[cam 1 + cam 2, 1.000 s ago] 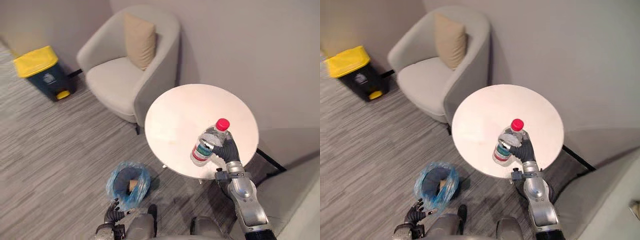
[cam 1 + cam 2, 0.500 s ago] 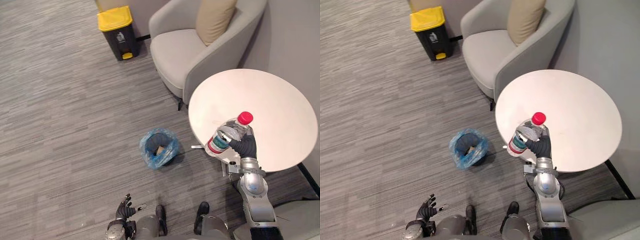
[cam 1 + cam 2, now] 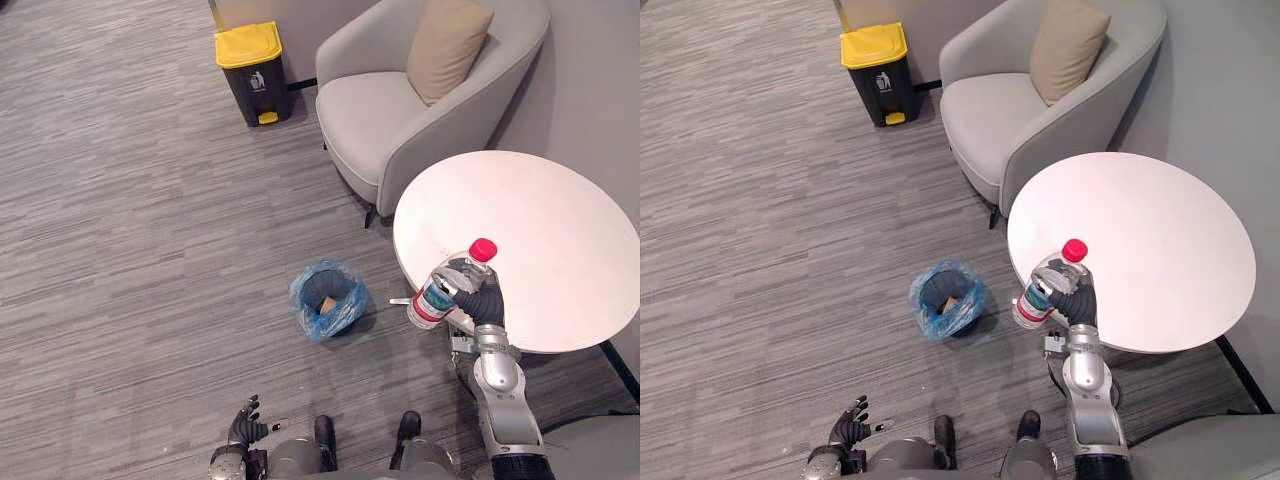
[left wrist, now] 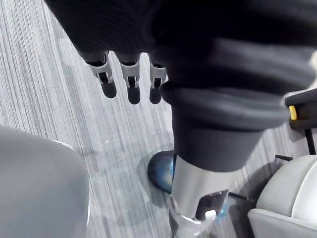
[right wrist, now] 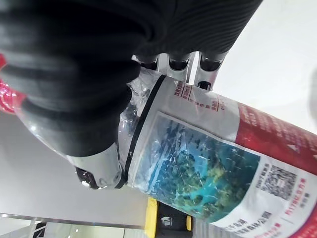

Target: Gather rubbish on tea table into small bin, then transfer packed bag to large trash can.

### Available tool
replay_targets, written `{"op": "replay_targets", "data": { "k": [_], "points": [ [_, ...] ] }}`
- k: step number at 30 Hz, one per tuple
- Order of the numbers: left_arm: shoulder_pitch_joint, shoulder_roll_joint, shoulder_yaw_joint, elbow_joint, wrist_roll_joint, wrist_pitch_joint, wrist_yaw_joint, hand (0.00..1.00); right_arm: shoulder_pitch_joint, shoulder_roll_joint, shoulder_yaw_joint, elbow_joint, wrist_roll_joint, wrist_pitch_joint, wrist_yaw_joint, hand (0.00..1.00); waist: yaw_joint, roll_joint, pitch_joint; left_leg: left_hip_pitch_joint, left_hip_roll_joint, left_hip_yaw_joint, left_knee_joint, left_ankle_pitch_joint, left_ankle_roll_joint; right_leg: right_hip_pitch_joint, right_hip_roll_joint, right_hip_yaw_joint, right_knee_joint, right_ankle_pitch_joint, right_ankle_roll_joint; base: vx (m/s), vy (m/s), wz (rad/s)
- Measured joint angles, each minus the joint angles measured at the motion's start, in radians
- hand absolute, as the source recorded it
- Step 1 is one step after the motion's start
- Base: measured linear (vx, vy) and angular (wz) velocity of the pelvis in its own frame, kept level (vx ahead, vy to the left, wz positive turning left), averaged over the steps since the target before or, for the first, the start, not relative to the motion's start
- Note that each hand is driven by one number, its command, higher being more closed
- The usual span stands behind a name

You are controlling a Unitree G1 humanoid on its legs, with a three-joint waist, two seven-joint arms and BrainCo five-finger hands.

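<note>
Grips a red-capped plastic bottle (image 3: 445,285) in the right hand (image 3: 484,302), lifted clear of the round white bench (image 3: 560,220); has swung the head since a second ago — whole view turned toward the floor, bringing the small bin (image 3: 327,300) with its blue bag into the middle and the large yellow-lidded trash can (image 3: 250,58) to the top; no move of those things themselves. Keeps the same hold on the bottle, yet has carried it from over the bench's near part to its rim on the bin's side, label end now hanging past the edge above the floor. Judged from that: pick-up done, carry to the small bin under way, drop not yet made — bin well apart from the bottle, down on the floor to its left. Wraps the fingers (image 5: 179,64) over the bottle's labelled middle, thumb on the opposite side, closed tight on it; bottle tilted, cap uppermost. Leaves the left hand (image 3: 243,430) idle beside the leg, well above the floor, fingers straight and relaxed, holding nothing. Shows something brownish already lying inside the bin's bag.
</note>
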Motion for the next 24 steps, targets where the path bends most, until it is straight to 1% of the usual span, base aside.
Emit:
{"op": "replay_targets", "data": {
  "k": [1,2,3,4,5,6,7,8,9,10,11,12,13,14,15,16,17,18,19,20,21,22,23,24],
  "points": [
    [0.001,0.004,0.010,0.000,0.000,-0.002,0.000,0.00,0.019,0.001,0.002,0.000,-0.002,0.001,0.001,1.00,-0.002,-0.018,-0.003,0.002,-0.018,-0.017,0.025,-0.023,0.006,-0.016,-0.029,0.000,0.081,-0.046,0.001,0.09,0.011,0.33],
    [0.001,0.006,0.014,0.000,-0.001,-0.003,0.000,0.00,0.029,0.002,0.003,0.000,-0.003,0.002,0.001,1.00,-0.002,-0.026,-0.004,0.006,-0.029,-0.027,0.032,-0.032,0.009,-0.018,-0.045,0.000,0.113,-0.059,0.003,0.12,0.029,0.40],
    [0.002,0.007,0.021,-0.002,-0.001,-0.005,0.001,0.00,0.040,0.001,0.003,0.001,-0.008,0.003,0.003,1.00,-0.003,-0.035,-0.005,0.010,-0.041,-0.048,0.042,-0.047,0.019,-0.036,-0.064,0.022,0.186,-0.058,-0.003,0.13,0.041,0.36],
    [0.002,0.007,0.022,-0.002,0.000,-0.004,0.002,0.00,0.042,0.001,0.003,0.001,-0.018,0.007,0.003,1.00,-0.006,-0.035,-0.004,0.016,-0.045,-0.062,0.040,-0.051,0.024,-0.068,-0.072,0.060,0.262,-0.047,-0.021,0.16,0.060,0.44],
    [0.004,0.007,0.022,-0.002,0.000,-0.004,0.002,0.00,0.042,0.001,0.003,0.004,-0.025,0.012,0.003,1.00,-0.011,-0.033,-0.003,0.028,-0.046,-0.083,0.036,-0.053,0.028,-0.105,-0.074,0.096,0.353,-0.022,-0.066,0.26,0.035,0.57],
    [0.005,0.010,0.022,-0.007,-0.001,-0.002,0.002,0.00,0.045,0.003,0.007,0.022,-0.031,0.012,0.007,1.00,-0.026,-0.022,0.001,0.057,-0.030,-0.127,0.039,-0.061,0.042,-0.146,-0.025,0.145,0.414,-0.078,-0.078,0.29,0.003,0.53],
    [0.006,0.010,0.022,-0.007,-0.001,-0.002,0.002,0.00,0.045,0.004,0.011,0.025,-0.033,0.012,0.010,1.00,-0.025,-0.016,0.004,0.066,-0.022,-0.139,0.037,-0.064,0.041,-0.156,0.005,0.157,0.409,-0.104,-0.073,0.27,-0.037,0.56],
    [0.006,0.010,0.022,-0.007,-0.001,-0.002,0.003,0.00,0.045,0.004,0.013,0.025,-0.033,0.012,0.016,1.00,-0.026,-0.015,0.005,0.078,-0.010,-0.157,0.036,-0.069,0.034,-0.175,0.049,0.167,0.387,-0.123,-0.081,0.22,-0.067,0.49],
    [0.005,0.013,0.022,-0.006,-0.001,-0.001,0.002,0.00,0.044,0.004,0.014,0.025,-0.033,0.012,0.022,1.00,-0.029,-0.015,0.005,0.089,-0.002,-0.175,0.032,-0.073,0.029,-0.203,0.092,0.174,0.343,-0.130,-0.078,0.29,-0.105,0.57],
    [0.004,0.018,0.022,-0.006,-0.001,0.000,0.001,0.00,0.045,0.002,0.014,0.025,-0.033,0.012,0.022,1.00,-0.032,-0.016,0.005,0.098,0.002,-0.185,0.027,-0.075,0.025,-0.219,0.115,0.174,0.308,-0.129,-0.078,0.30,-0.118,0.70],
    [0.002,0.018,0.020,-0.005,0.000,0.002,0.001,0.00,0.049,-0.002,0.014,0.024,-0.033,0.012,0.023,1.00,-0.038,-0.024,0.000,0.108,-0.001,-0.208,0.030,-0.088,0.003,-0.226,0.143,0.184,0.209,-0.092,-0.087,0.40,-0.179,0.83],
    [0.002,0.019,0.019,-0.005,0.001,0.002,-0.001,0.00,0.061,0.000,0.017,0.021,-0.033,0.012,0.023,1.00,-0.044,-0.048,-0.010,0.113,-0.019,-0.220,0.054,-0.114,-0.020,-0.220,0.147,0.199,0.102,0.033,-0.111,0.34,-0.168,0.87],
    [-0.008,-0.001,0.020,0.017,0.002,0.005,-0.001,0.00,0.066,-0.014,0.017,0.024,-0.033,0.014,0.025,1.00,-0.048,-0.019,-0.005,0.119,-0.006,-0.241,0.075,-0.143,-0.032,-0.213,0.153,0.190,0.130,0.068,-0.126,0.44,-0.176,0.64],
    [-0.003,-0.018,0.021,0.018,0.002,0.003,-0.001,0.00,0.071,-0.024,0.020,0.024,-0.033,0.016,0.026,1.00,-0.042,0.017,-0.011,0.120,0.023,-0.239,0.091,-0.147,-0.044,-0.190,0.173,0.173,0.112,0.051,-0.134,0.37,-0.139,0.34],
    [0.001,-0.025,0.021,0.016,0.002,0.003,-0.001,0.00,0.075,-0.023,0.020,0.023,-0.033,0.016,0.029,1.00,-0.041,0.033,-0.011,0.119,0.039,-0.231,0.095,-0.147,-0.046,-0.178,0.185,0.161,0.098,0.043,-0.138,0.38,-0.128,0.30],
    [0.000,-0.026,0.023,0.016,0.004,0.003,-0.001,0.00,0.076,-0.017,0.020,0.023,-0.033,0.016,0.035,1.00,-0.043,0.040,-0.009,0.107,0.053,-0.226,0.123,-0.139,-0.060,-0.160,0.191,0.143,0.084,0.029,-0.146,0.33,-0.151,0.40],
    [-0.001,-0.031,0.029,0.010,0.004,0.004,-0.002,0.00,0.098,-0.016,0.023,0.011,-0.033,0.019,0.045,1.00,-0.046,0.040,-0.009,0.083,0.069,-0.203,0.202,-0.132,-0.082,-0.121,0.203,0.124,0.056,0.023,-0.150,0.31,-0.142,0.42],
    [0.002,-0.038,0.034,0.001,0.005,0.004,-0.002,0.00,0.117,-0.018,0.029,-0.012,-0.033,0.023,0.046,1.00,-0.040,0.040,-0.007,0.062,0.083,-0.182,0.276,-0.126,-0.091,-0.089,0.211,0.116,0.031,0.022,-0.152,0.34,-0.142,0.32],
    [0.003,-0.054,0.044,-0.013,0.007,0.004,-0.002,0.00,0.149,-0.018,0.046,-0.060,-0.033,0.023,0.045,1.00,-0.028,0.038,-0.002,0.011,0.111,-0.141,0.416,-0.108,-0.121,-0.034,0.224,0.112,-0.007,0.021,-0.155,0.31,-0.099,0.09],
    [0.007,-0.067,0.048,-0.018,0.007,0.004,-0.004,0.00,0.162,-0.020,0.059,-0.102,-0.032,0.021,0.045,1.00,-0.025,0.036,0.000,-0.026,0.150,-0.085,0.537,-0.118,-0.124,0.023,0.236,0.110,-0.043,0.021,-0.158,0.23,-0.050,0.01],
    [0.008,-0.070,0.048,-0.018,0.007,0.004,-0.006,0.00,0.159,-0.019,0.060,-0.123,-0.031,0.019,0.045,1.00,-0.024,0.032,0.000,-0.046,0.169,-0.059,0.576,-0.127,-0.108,0.047,0.238,0.109,-0.060,0.021,-0.160,0.18,-0.022,-0.08],
    [0.005,-0.070,0.052,-0.023,0.009,0.004,-0.014,0.00,0.154,-0.015,0.061,-0.143,-0.030,0.009,0.043,1.00,-0.024,0.018,0.002,-0.077,0.187,-0.032,0.586,-0.140,-0.086,0.067,0.238,0.113,-0.081,0.021,-0.160,0.14,0.019,-0.13],
    [0.001,-0.069,0.054,-0.035,0.010,0.004,-0.019,0.00,0.139,-0.009,0.059,-0.153,-0.024,0.009,0.041,1.00,-0.022,0.018,0.002,-0.108,0.195,-0.026,0.528,-0.151,-0.067,0.078,0.234,0.125,-0.088,0.022,-0.158,0.12,0.045,-0.21],
    [0.002,-0.068,0.053,-0.039,0.011,0.003,-0.020,0.00,0.137,-0.007,0.059,-0.149,-0.023,0.009,0.041,1.00,-0.018,0.017,0.003,-0.113,0.195,-0.027,0.480,-0.151,-0.067,0.078,0.232,0.135,-0.088,0.023,-0.156,0.09,0.074,-0.31]
  ]
}}
